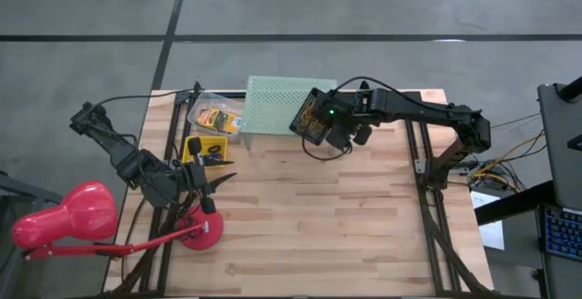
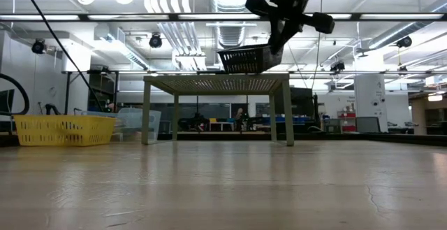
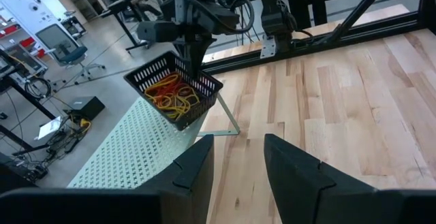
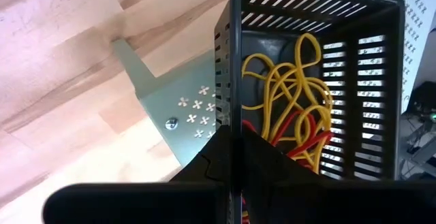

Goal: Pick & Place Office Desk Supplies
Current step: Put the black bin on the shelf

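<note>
A small black slotted basket (image 3: 176,91) holds a tangle of yellow, orange and red rubber bands (image 4: 289,105). It hangs tilted above the right end of the mint-green perforated stand (image 1: 273,105), with my right gripper (image 1: 329,123) shut on it. My left gripper (image 1: 221,179) waits open at the table's left, beside the pink lamp's base (image 1: 202,234); nothing is between its fingers (image 3: 204,169). In the low view the basket (image 2: 244,59) is clear of the stand's top (image 2: 216,83). My right gripper pinches one side wall of the black basket at its rim (image 4: 234,108), one finger inside the basket and one outside. The fingers come from above, slanting down. The basket is lifted clear of the stand and tilted, with the rubber bands lying against its bottom.
A yellow basket (image 1: 202,151) and a clear bin of yellow-orange boxes (image 1: 215,117) sit at the table's far left, next to the stand. The big pink lamp (image 1: 64,217) hangs off the left edge. Bare wood fills the table's middle and near side (image 1: 318,226).
</note>
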